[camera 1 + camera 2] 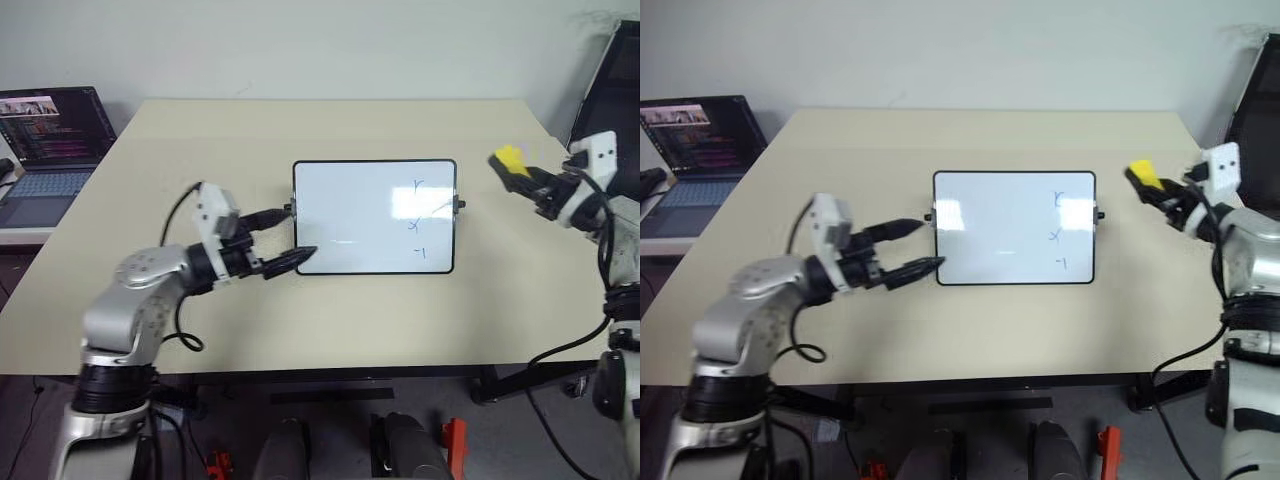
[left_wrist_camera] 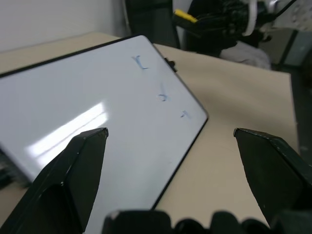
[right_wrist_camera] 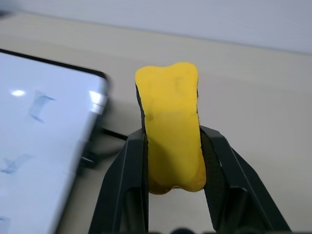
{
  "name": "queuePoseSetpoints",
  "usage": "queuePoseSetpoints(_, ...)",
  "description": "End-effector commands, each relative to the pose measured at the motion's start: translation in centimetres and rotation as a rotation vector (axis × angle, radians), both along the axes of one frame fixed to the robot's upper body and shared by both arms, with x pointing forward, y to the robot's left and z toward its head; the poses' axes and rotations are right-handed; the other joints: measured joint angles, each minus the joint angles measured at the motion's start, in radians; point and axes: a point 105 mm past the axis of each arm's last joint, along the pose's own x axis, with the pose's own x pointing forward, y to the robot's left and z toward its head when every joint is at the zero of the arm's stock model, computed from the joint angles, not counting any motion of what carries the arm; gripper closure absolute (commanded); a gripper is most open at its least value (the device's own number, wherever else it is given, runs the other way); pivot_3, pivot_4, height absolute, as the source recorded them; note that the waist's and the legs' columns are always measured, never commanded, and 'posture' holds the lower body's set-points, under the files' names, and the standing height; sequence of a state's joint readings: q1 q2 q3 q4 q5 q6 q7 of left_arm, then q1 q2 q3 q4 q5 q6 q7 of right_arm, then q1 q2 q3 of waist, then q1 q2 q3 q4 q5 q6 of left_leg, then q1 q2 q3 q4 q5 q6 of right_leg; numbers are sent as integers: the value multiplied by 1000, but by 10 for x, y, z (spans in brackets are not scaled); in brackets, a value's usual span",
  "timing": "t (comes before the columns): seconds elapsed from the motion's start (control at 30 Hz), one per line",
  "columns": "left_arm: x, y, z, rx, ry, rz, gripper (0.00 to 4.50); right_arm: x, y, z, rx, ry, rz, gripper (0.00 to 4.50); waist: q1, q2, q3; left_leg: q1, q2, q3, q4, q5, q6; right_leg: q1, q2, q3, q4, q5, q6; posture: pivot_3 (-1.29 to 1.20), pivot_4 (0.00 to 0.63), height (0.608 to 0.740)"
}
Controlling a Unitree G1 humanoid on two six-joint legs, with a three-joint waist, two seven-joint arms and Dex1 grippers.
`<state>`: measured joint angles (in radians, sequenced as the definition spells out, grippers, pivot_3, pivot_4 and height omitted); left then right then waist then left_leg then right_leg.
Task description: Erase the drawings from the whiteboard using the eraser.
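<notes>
While the whiteboard (image 1: 374, 216) lies flat near the middle of the table (image 1: 330, 330), its long sides run along the table's near and far edges, and a small black knob shows on each short side. Three drawings (image 1: 418, 219) sit in a column close to the board's right short side: one near the far right corner, one about halfway down, one near the near right corner. All three are thin dark scribbles, and the rest of the white surface is bare apart from glare.

At the board's left short side is the left gripper (image 1: 280, 238), its two black fingers spread wide. One fingertip lies by the left knob and the other over the near left corner; whether either touches the frame cannot be told. From the left wrist view the fingers (image 2: 73, 175) stand far apart with the board between them.

Beyond the board's right side, the right gripper (image 1: 1156, 190) is raised above the table near its right edge. It pinches the eraser (image 3: 173, 126), a yellow block squeezed in at the waist between the two fingers, with most of the block sticking out past them.

A laptop (image 1: 45, 140) stands open off the table's far left corner.
</notes>
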<state>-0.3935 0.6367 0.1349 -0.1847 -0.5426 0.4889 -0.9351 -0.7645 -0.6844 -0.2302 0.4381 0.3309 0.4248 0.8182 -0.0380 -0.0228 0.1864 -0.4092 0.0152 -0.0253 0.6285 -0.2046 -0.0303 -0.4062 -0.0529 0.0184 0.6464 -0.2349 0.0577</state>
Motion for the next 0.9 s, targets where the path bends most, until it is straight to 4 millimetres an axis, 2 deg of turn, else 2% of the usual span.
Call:
queuePoseSetpoints(0.03, -2, 13, 19, 16, -104, 31, 0, -8, 28, 27, -31, -99, 73, 3412, 6, 0, 0, 0, 0, 0, 0, 0, 0, 0, 0, 0, 0, 0, 0, 0, 150, 740)
queuePoseSetpoints(0.13, -2, 23, 35, 46, -201, 77, 0, -9, 51, 25, -139, -136, 119, 3412, 9, 0, 0, -1, 0, 0, 1, 0, 0, 0, 0, 0, -1, 0, 0, 0, 150, 740)
queuePoseSetpoints(0.23, -8, 19, 39, 77, -211, 44, 0, -10, 65, 12, -268, -153, 167, 3412, 11, 0, 0, -1, 0, 0, 0, 0, 0, 0, 0, -1, -1, 0, 0, 0, 150, 740)
queuePoseSetpoints(0.53, -13, 11, 33, 148, -187, 5, 0, 3, 76, 6, -321, -171, 216, 3413, 7, 0, 0, -1, 0, 0, 0, 0, 0, 0, -1, -1, -1, 1, -1, 0, 150, 740)
queuePoseSetpoints(0.7, -12, 7, 31, 149, -171, -12, 0, 21, 78, 5, -328, -162, 215, 3413, 2, 0, 0, -1, 0, 0, 0, 0, 0, -1, 0, -1, 0, 1, -1, 0, 150, 740)
queuePoseSetpoints(0.9, -14, 7, 30, 144, -165, -13, 0, 33, 78, -12, -345, -101, 229, 3413, 5, 0, 0, -1, 0, 0, 0, 0, 0, -1, 0, -1, -1, 3, -5, 0, 150, 740)
